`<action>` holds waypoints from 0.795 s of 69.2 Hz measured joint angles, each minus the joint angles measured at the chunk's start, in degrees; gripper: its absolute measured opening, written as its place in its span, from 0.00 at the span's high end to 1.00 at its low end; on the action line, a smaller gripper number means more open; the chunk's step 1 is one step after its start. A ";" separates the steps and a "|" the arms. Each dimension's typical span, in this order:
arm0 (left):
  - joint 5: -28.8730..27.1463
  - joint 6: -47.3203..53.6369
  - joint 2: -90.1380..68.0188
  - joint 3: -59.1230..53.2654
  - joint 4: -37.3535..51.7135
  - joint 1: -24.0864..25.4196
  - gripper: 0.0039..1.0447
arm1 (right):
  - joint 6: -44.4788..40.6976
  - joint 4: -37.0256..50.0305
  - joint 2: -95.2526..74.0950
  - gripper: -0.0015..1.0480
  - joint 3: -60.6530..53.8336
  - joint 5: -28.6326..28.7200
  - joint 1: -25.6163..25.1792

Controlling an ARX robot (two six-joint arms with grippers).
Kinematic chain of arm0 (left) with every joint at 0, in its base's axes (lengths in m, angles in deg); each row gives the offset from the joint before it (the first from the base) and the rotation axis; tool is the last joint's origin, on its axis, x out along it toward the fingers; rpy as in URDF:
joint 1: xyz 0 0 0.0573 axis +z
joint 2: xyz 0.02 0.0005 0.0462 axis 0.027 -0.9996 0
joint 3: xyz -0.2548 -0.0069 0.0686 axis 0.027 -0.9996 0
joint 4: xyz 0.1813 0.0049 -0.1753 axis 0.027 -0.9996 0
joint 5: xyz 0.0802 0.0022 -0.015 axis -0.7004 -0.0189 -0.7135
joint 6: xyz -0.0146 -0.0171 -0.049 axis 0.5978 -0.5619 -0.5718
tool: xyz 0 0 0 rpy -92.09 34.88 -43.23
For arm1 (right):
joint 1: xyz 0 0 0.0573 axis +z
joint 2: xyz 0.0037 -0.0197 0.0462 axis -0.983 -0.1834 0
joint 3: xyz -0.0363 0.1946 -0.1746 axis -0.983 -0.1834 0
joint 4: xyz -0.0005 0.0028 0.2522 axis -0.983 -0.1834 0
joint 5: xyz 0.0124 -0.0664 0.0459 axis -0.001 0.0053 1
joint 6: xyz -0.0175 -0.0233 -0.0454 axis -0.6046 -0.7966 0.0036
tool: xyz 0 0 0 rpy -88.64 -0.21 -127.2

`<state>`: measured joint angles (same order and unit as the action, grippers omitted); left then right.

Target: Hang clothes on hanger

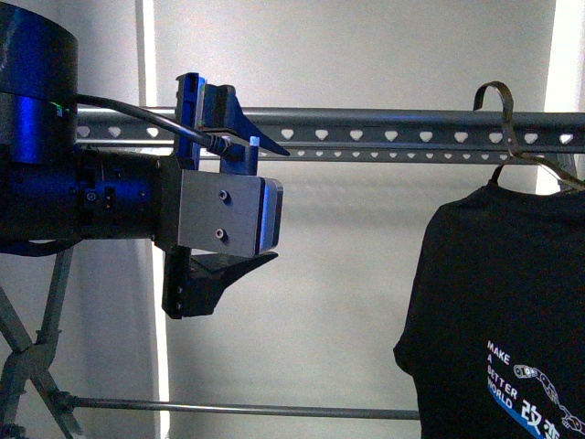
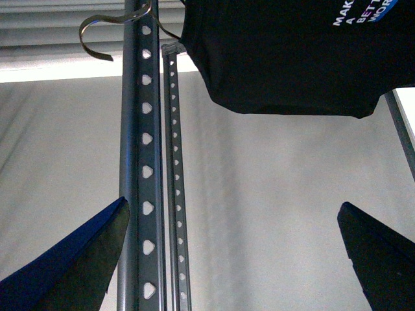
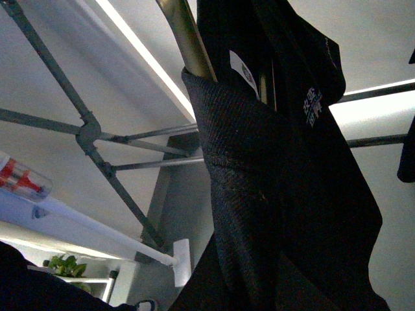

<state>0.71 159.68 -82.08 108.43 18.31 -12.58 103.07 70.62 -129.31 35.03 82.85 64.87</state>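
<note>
The black T-shirt (image 1: 494, 302) with white "MAKE A BETTER" print hangs at the right on a brass-toned hook (image 1: 498, 101) that crosses the hanger's top bar (image 1: 366, 128), a grey rail punched with heart-shaped holes. My left gripper (image 1: 279, 203) is open and empty, held left of the shirt in front of the bar. In the left wrist view its fingers (image 2: 78, 259) stand wide apart beside the bar (image 2: 146, 168), below the shirt (image 2: 285, 58). My right gripper (image 3: 246, 285) is shut on the shirt's cloth (image 3: 279, 181), which hides its fingers. The brass hanger (image 3: 188, 39) runs into the collar.
The rack's crossed legs (image 1: 37, 357) and a thin lower rail (image 1: 238, 409) show at the lower left. A pale wall lies behind. The right wrist view shows the rack's joint (image 3: 87, 133), a white pole (image 3: 97, 233) and a plant (image 3: 65, 265).
</note>
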 joint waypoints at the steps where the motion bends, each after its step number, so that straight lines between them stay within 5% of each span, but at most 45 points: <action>1: -1.70 -2.19 0.15 0.17 0.31 0.72 0.06 | 0.24 0.00 -0.07 0.95 0.39 -0.17 0.24; 5: -7.17 -17.94 0.26 3.67 0.22 3.32 0.06 | 1.49 -0.02 -0.15 0.95 1.99 -0.68 1.29; 12: -7.19 -36.44 1.33 9.01 -1.70 5.70 0.06 | 3.04 -0.26 -0.70 0.95 3.69 -1.03 1.86; 23: -6.03 -45.92 2.56 17.66 -9.81 6.16 0.06 | 6.91 -0.57 -2.45 0.95 6.43 -2.69 3.17; 33: -19.65 -70.58 2.05 26.47 -13.57 9.09 0.06 | 13.27 -0.55 -5.16 0.95 9.73 -4.79 2.91; 42: -30.23 -100.83 6.49 19.89 -11.96 14.86 0.06 | 15.61 -0.55 -6.54 0.95 10.27 -6.47 2.60; 47: -33.53 -101.29 12.41 10.21 -16.85 15.78 0.21 | 15.91 -0.52 -6.93 0.95 10.38 -6.54 2.67; 55: -35.60 -98.27 23.67 -15.21 -5.95 10.93 0.50 | 17.25 -0.55 -8.37 0.95 12.55 -6.60 3.28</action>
<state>-34.89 61.42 -58.41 93.22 12.36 -1.65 120.31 70.07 -137.68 47.58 76.25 68.15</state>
